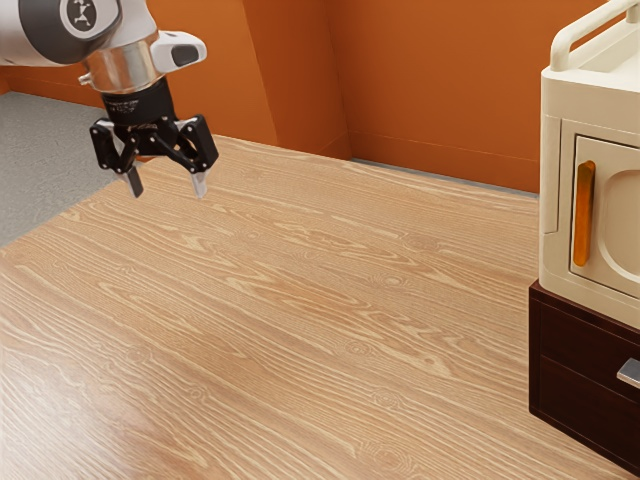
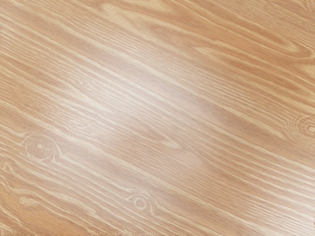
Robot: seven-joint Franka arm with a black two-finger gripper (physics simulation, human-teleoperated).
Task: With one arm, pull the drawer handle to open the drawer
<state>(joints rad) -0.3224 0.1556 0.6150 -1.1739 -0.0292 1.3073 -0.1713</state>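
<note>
Step in hand, as judged: approach, prior to contact. The gripper [image 1: 168, 188] is suspended over the wood-grained surface [image 1: 300, 330], fingers spread apart, nothing clamped between them. With the clock dial centred on the gripper in the exterior view, the metal drawer handle [image 1: 630, 373] lies well apart toward 4 o'clock, at the view's edge, on the front of the dark cabinet [image 1: 558, 345]. The visible part of that front appears flush, so the drawer is probably closed. The cream cabinet [image 1: 552, 205] rests on top; its orange handle [image 1: 584, 213] lies toward 3 o'clock and should not be mistaken for the target.

Next move: traverse toward 4 o'clock, lower to handle height, align the fingers about the bar, close, then pull squarely outward from the front
</note>
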